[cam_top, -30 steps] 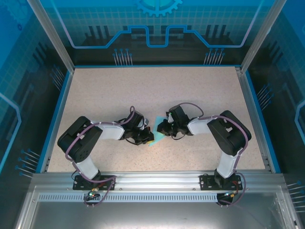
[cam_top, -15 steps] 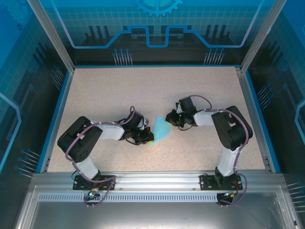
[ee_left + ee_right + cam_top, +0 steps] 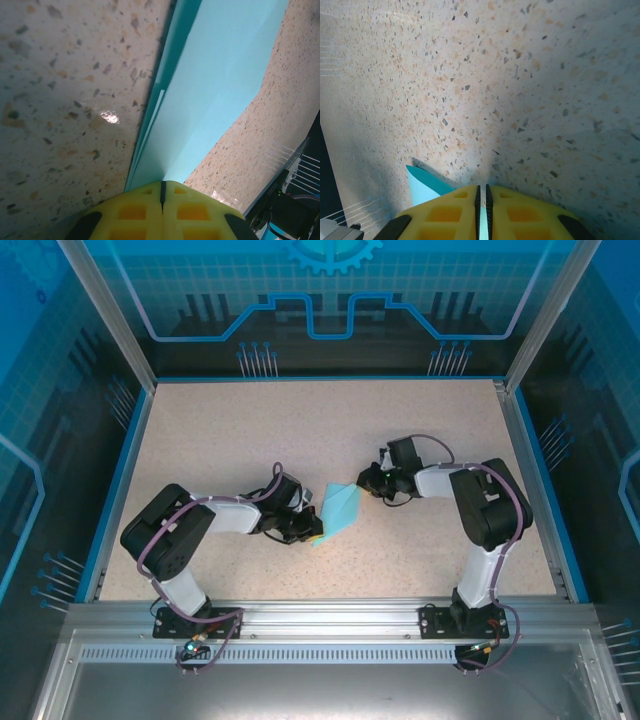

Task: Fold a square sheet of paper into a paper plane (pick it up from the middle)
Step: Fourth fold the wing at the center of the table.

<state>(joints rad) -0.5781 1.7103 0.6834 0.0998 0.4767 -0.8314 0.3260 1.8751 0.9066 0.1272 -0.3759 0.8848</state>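
Two pinches are sitting on one sheet (image 3: pixel 340 508), so tearing is your main risk here.

- The left gripper (image 3: pixel 308 530) is pressing its yellow fingers (image 3: pixel 130 212) together on the sheet's 7 o'clock end. In the left wrist view, the stacked folded layers are running out from the pads toward 1 o'clock.
- The sheet is lying mid-table (image 3: pixel 220 440) as a narrow folded shape, spanning the gap between the two grippers. I can't tell whether it's resting flat or lifting off the surface.
- The right gripper (image 3: pixel 366 483) is sitting slightly open at the sheet's 1 o'clock tip. In the right wrist view, a thin cyan sliver is showing between the nearly closed fingers (image 3: pixel 445 212), and a small corner is poking out at 9 o'clock of them.

What I think is waiting to go wrong:
- If you're pulling the arms apart, toward 7 and 1 o'clock, the paper is going to slip out at the tip. The right gripper has no hold on it.
- If you're pushing them together, the span is going to buckle and add a stray crease.
- If you're twisting either wrist, the stacked layers at the left pads are going to shear, and the fold line will drift off.
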